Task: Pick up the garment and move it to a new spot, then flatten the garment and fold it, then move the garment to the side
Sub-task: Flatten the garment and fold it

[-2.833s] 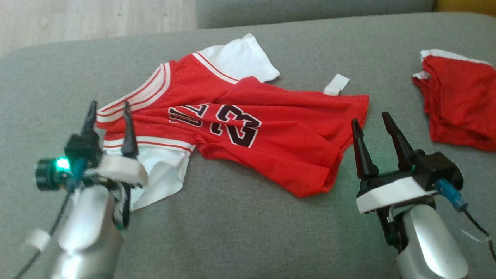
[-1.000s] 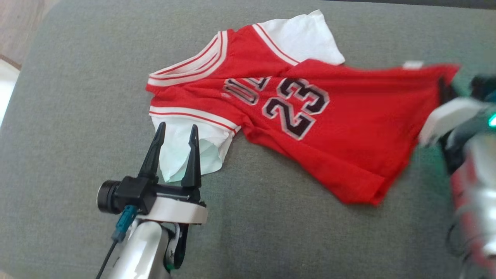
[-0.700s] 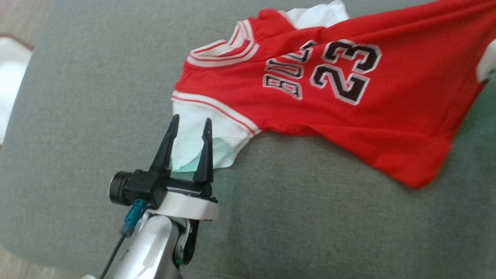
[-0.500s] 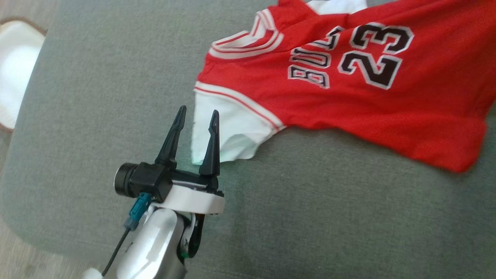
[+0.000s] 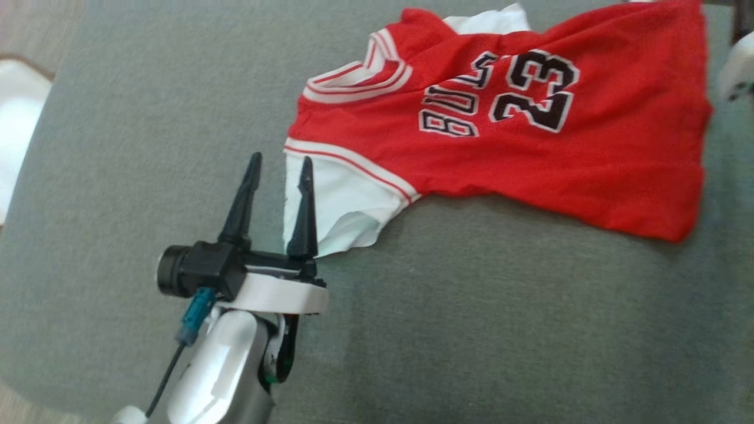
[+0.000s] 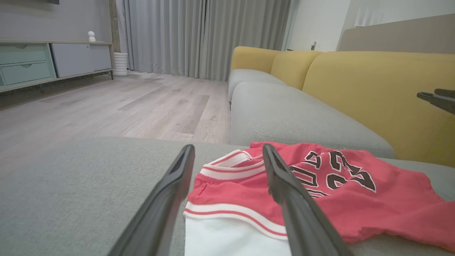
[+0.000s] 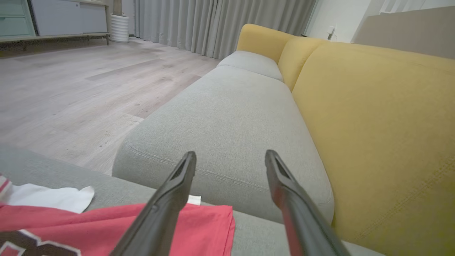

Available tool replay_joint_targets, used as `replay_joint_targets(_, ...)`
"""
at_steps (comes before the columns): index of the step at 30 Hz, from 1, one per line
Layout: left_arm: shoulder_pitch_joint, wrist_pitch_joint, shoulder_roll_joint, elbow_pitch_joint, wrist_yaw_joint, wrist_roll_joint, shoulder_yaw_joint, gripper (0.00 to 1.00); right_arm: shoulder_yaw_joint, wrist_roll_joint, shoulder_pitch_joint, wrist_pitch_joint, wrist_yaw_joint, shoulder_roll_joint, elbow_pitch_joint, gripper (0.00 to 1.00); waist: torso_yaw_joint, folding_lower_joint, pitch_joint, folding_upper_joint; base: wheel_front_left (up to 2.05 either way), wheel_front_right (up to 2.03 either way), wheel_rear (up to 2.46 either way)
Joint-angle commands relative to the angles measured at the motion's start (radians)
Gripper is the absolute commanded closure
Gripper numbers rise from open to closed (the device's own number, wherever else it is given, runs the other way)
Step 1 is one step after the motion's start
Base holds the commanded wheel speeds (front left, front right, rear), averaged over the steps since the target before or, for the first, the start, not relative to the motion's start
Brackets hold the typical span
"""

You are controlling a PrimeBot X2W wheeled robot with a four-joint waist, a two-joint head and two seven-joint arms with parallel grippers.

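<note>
Right end effector (image 7: 230,153) has let go since half a second ago. It was shut and dragging the jersey along; now its two fingers stand wide apart and empty. In the right wrist view the red hem lies flat just below and left of them. The head camera swung too, so not all of that shift is the cloth moving.

Left to right: the left end effector (image 5: 280,159) is open as well, hanging low over the grey sofa cushion (image 5: 471,330) and holding nothing. Its right finger crosses the edge of the near white sleeve (image 5: 341,206), and its left finger is over bare cushion. Ahead of it and off to its right, the red jersey (image 5: 530,159) lies spread on the cushion, number 23 up and a bit rumpled. The other white sleeve (image 5: 489,20) peeks out at the far edge. Just past the hem sits the right end effector. Beyond its fingers are a second grey seat cushion (image 7: 231,113), the yellow backrest (image 7: 373,124), the wood floor (image 6: 106,106) and the grey curtains (image 6: 199,35).
</note>
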Motion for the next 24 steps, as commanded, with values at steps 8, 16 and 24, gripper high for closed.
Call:
replay_joint_targets(8,0.032,-0.008,0.007,-0.008,-0.015,0.035,0.096,0.0,0.084,0.146,0.176,-0.027,-0.001,0.094,-0.22,0.0,-0.107,0.0001,-0.107,0.0,0.0,0.0,0.0)
replay_joint_targets(16,0.086,-0.008,0.007,0.012,-0.028,0.051,0.15,0.0,0.081,0.268,0.542,-0.027,-0.001,0.168,-0.547,0.0,-0.171,0.0001,-0.186,0.0,0.0,0.0,0.0)
replay_joint_targets(24,0.129,-0.008,0.007,0.029,-0.037,0.059,0.176,0.0,0.037,0.273,0.827,-0.027,-0.001,0.277,-0.735,0.0,-0.197,0.0001,-0.221,0.0,0.0,0.0,0.0)
